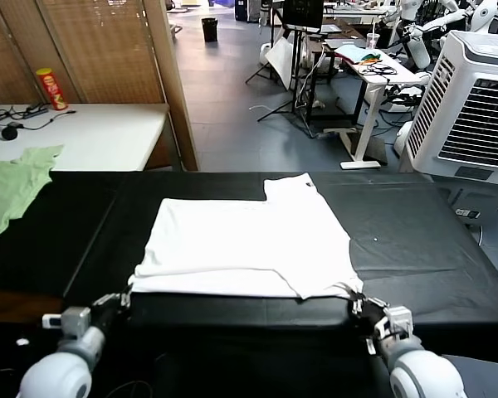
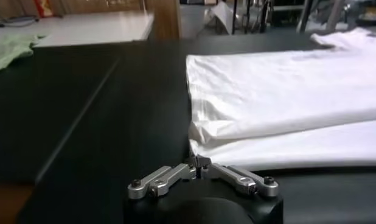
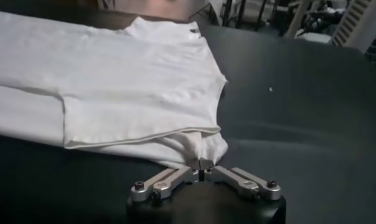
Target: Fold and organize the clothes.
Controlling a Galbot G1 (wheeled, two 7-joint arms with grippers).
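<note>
The clothes are one white T-shirt (image 1: 249,245) lying flat and partly folded on the black table (image 1: 423,249), its near part doubled over along the front edge. My left gripper (image 1: 123,299) sits at the shirt's near left corner. In the left wrist view this gripper (image 2: 200,163) is shut, pinching the corner of the shirt (image 2: 285,91). My right gripper (image 1: 354,303) is at the near right corner. In the right wrist view it (image 3: 201,164) is shut, with a bunch of the shirt's (image 3: 127,85) white cloth between its fingertips.
A pale green garment (image 1: 12,186) lies at the table's far left. Behind it stands a white table (image 1: 91,137) with a red can (image 1: 51,89) and cables. A wooden partition (image 1: 170,83) and a white air cooler (image 1: 473,108) stand beyond the far edge.
</note>
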